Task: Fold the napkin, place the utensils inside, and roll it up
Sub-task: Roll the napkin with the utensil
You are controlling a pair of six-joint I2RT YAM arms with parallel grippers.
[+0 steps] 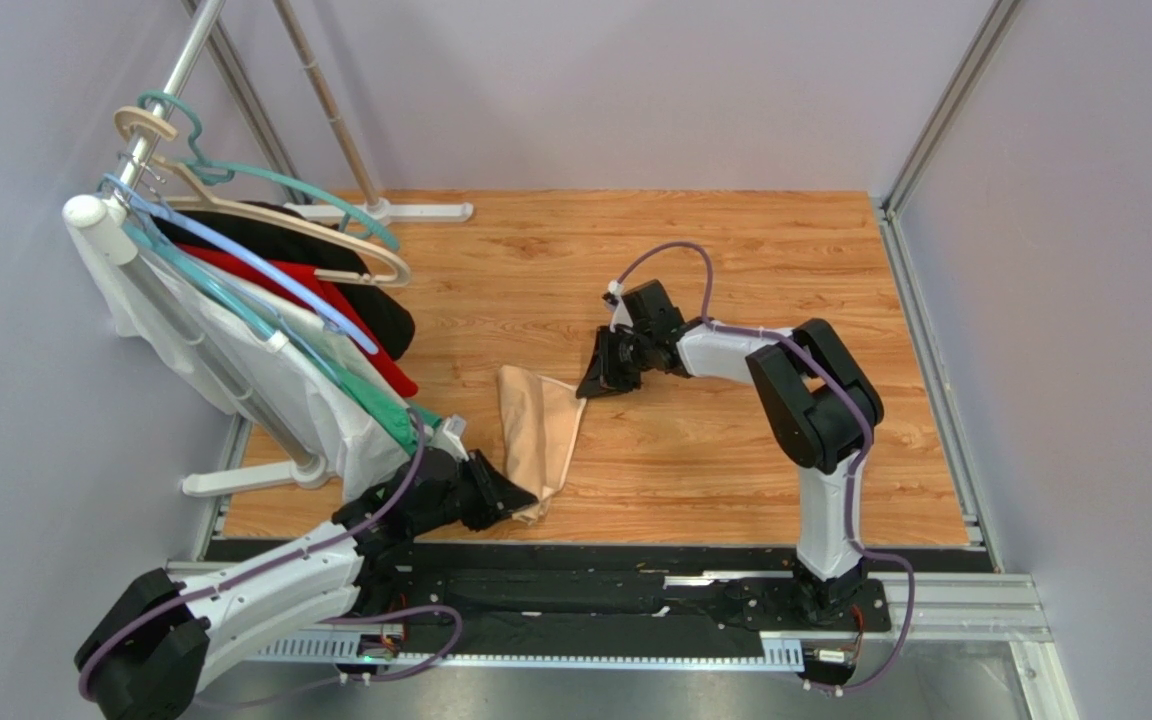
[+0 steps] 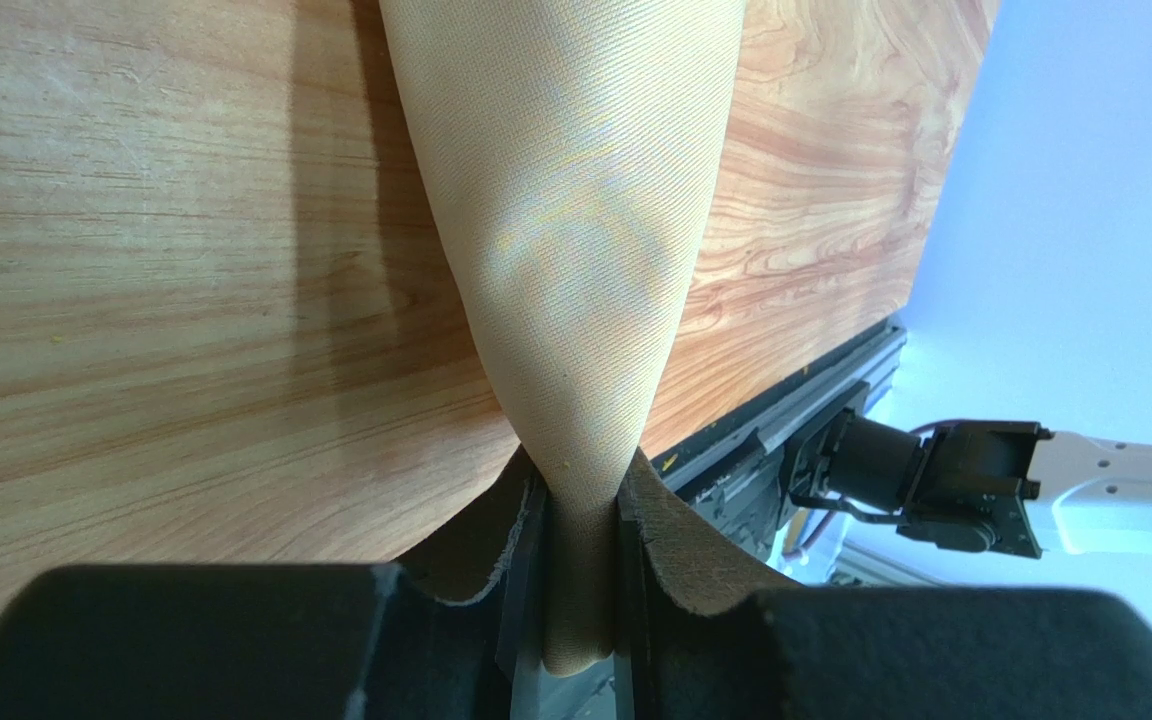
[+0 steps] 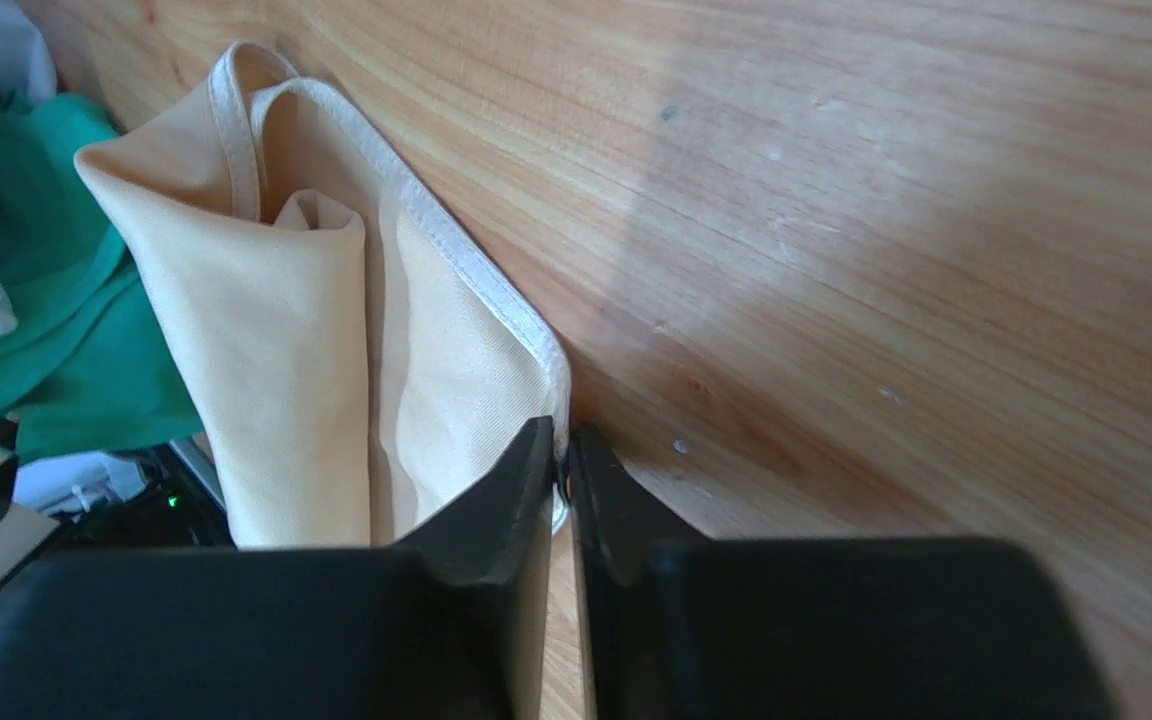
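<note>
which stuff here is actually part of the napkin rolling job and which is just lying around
Job:
- napkin
- left gripper, pinching its near end
- right gripper, shut on its far corner
- utensils: none in view

Just there:
- garments on hangers
- clothes rack
- wooden table

The napkin (image 1: 540, 435) is plain pale peach cloth with a stitched hem. It lies on the wooden worktop (image 1: 717, 270), gathered lengthwise into a narrow, loosely creased strip. The left hand (image 2: 582, 608) pinches its near end, and the right hand (image 3: 564, 465) nips its far hemmed corner.
</note>
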